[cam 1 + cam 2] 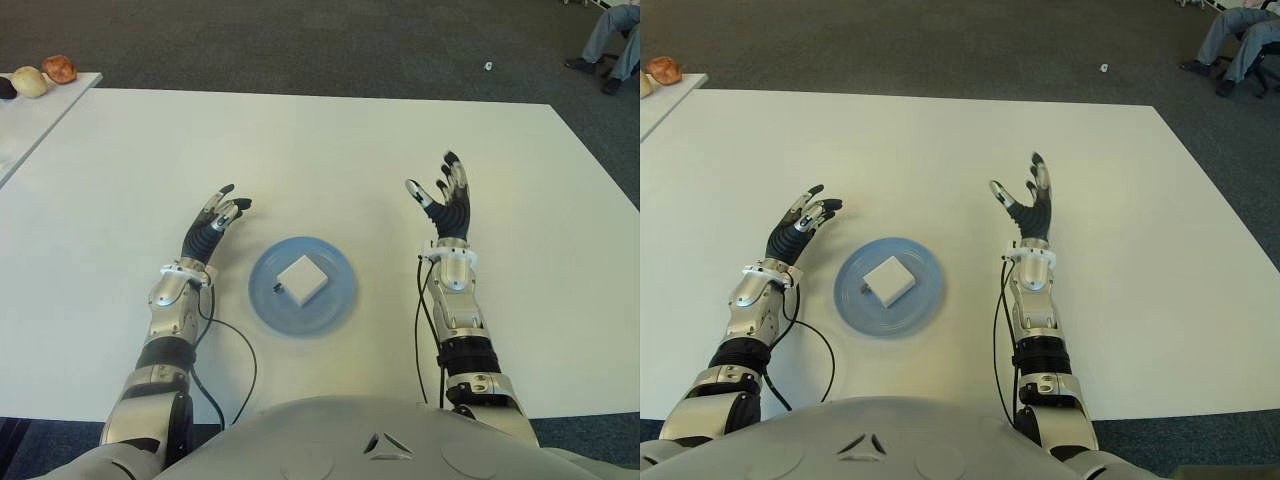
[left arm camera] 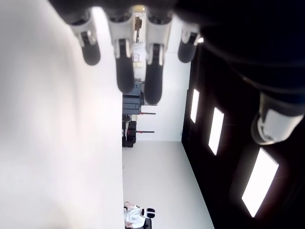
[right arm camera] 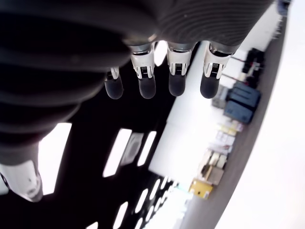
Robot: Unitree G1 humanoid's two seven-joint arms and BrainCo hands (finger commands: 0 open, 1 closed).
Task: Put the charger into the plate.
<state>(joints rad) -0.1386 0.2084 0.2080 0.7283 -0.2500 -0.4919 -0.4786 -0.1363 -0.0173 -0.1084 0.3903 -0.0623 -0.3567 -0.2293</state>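
a small white square charger (image 1: pixel 302 277) lies flat near the middle of a blue plate (image 1: pixel 335 308) on a white table (image 1: pixel 330 150), so the job looks done. the charger appears to be a light, rigid plastic block with smooth, likely slippery faces; were it to be lifted again, a pinch across two opposite side edges would probably hold best, since its flat top offers little to grip. the left hand (image 1: pixel 213 228) hovers just beside the plate on its left, fingers loosely spread and holding nothing. the right hand (image 1: pixel 443 203) shows well apart to the plate's right, palm facing inward, fingers fanned and empty. rounded objects (image 1: pixel 45 75) sit on a neighbouring table at far left; a seated person's legs (image 1: pixel 610 45) show at far right.
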